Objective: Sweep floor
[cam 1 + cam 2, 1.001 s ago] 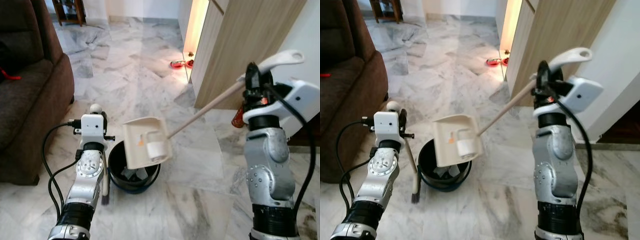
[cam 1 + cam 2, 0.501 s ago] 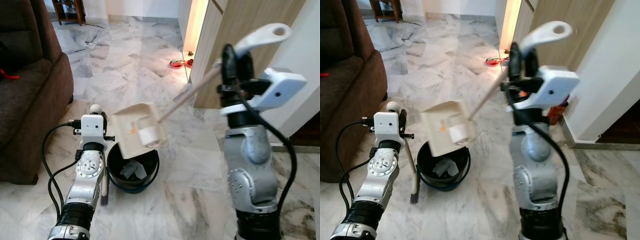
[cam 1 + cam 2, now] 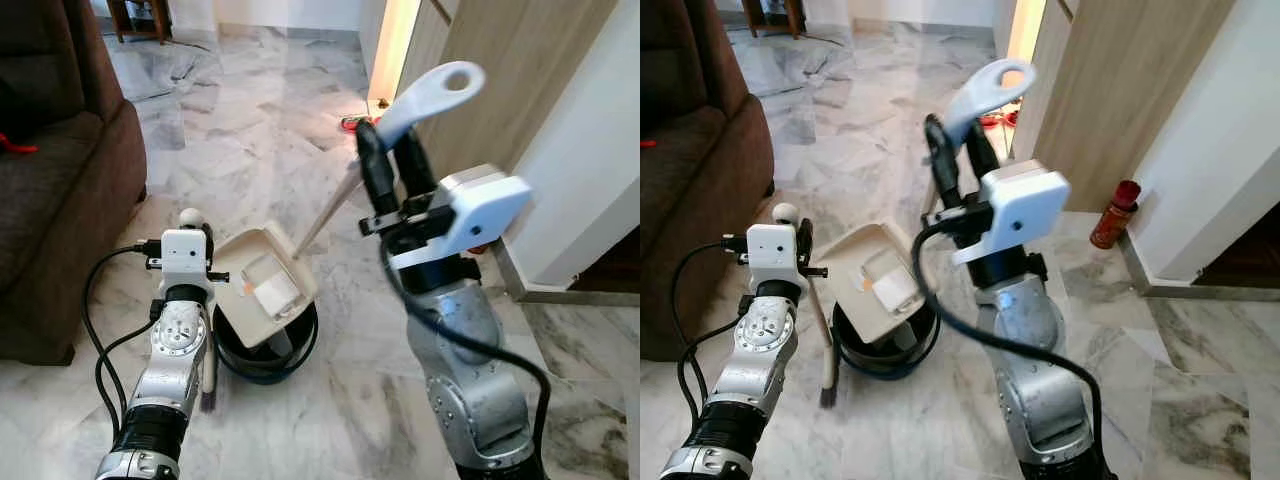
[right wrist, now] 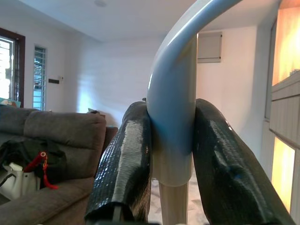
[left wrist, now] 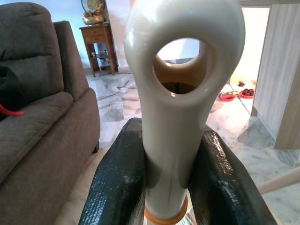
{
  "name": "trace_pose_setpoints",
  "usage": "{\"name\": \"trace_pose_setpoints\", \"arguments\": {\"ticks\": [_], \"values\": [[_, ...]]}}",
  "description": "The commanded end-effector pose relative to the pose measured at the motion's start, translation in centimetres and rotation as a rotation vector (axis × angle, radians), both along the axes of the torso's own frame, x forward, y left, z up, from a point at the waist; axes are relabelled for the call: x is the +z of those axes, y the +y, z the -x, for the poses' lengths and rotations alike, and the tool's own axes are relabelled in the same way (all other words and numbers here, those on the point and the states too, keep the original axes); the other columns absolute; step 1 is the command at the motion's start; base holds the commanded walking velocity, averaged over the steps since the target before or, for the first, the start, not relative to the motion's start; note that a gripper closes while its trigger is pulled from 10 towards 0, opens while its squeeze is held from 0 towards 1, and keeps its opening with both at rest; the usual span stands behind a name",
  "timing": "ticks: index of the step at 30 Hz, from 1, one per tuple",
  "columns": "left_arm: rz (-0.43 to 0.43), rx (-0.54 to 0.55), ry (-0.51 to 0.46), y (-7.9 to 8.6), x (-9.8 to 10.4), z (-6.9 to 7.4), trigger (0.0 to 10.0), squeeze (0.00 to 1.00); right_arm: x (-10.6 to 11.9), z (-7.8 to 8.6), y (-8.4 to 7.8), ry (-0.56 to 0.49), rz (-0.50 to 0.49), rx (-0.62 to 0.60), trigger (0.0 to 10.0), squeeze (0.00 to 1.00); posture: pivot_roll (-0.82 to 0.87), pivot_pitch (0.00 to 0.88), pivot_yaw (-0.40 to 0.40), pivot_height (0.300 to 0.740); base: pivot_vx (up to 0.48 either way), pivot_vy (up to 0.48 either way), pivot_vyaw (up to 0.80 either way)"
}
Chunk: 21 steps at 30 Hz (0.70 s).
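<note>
Centrally, cream dustpan tilted over dark round bin, its lower edge down inside the rim, a whitish scrap lying in the pan; long pale dustpan handle rising on a slant up to a white looped grip clamped by right tool, both black fingers pressed tight against the grip with no gap, seen plainly in the right wrist view; right arm raised high, its white wrist housing level with the wooden cabinet front; broom standing upright just beside the bin on the sofa side, dark bristles touching the floor, its rounded cream top with a hanging hole gripped by left tool, black fingers closed hard on either side of the shaft in the left wrist view; bin resting on grey-veined marble floor; brown sofa well to the left; light wooden cabinet on the right with a lit gap beside it; red bowls on the floor near that gap; red bottle standing by the white wall corner; small wooden side table far behind the sofa.
</note>
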<state>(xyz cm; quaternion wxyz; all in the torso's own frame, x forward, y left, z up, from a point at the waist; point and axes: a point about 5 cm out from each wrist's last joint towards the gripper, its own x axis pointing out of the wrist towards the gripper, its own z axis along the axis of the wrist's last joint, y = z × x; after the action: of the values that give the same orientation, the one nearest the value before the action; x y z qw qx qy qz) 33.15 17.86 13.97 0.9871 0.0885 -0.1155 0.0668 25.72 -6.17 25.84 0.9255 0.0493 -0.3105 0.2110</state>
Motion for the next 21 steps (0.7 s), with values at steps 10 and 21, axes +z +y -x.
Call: {"name": "trace_pose_setpoints", "arguments": {"ticks": [10,21], "values": [[-0.021,-0.037,-0.074,-0.6,1.3,0.1,10.0,0.00,2.3,3.6,1.8,-0.253,0.070,0.045,10.0,0.00,0.08,0.103,-0.074,0.740,0.000,0.000,0.00],[-0.021,-0.036,-0.075,-0.5,1.3,0.1,10.0,0.00,2.3,4.0,2.2,-0.261,0.065,0.035,10.0,0.00,0.09,0.105,-0.077,0.740,0.000,0.000,0.00]]}}
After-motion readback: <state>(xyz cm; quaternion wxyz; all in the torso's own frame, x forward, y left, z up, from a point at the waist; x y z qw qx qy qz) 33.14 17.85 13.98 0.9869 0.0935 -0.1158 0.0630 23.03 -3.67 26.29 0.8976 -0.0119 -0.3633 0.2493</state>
